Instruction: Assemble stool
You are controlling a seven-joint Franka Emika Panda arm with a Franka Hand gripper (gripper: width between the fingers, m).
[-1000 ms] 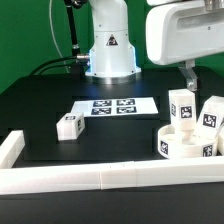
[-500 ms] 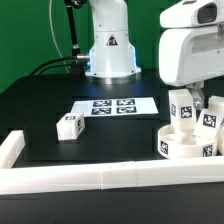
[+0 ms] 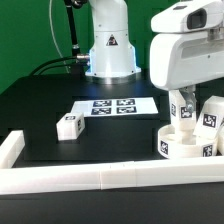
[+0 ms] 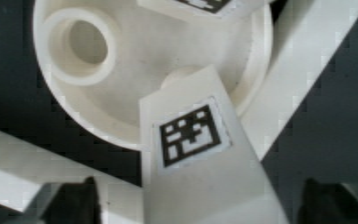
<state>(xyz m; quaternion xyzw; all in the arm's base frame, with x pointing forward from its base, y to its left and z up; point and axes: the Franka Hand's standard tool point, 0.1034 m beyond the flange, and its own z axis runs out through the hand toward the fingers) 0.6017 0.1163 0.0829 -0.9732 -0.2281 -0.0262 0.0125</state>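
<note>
Leg-fitting step: gripper (image 4: 201, 205) astride leaning tagged leg (image 4: 197, 135) on round seat (image 4: 87, 95), jaws apart, not gripping. Next: clamp squarely, press into socket.

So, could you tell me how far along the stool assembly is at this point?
Done, apparently: one leg stands upright on the seat; whether it is fully seated I cannot tell. In hand: the fingers straddle a second leg standing on the seat, not yet clamped. Left: the third leg lies loose on the table, apart from the seat.
</note>
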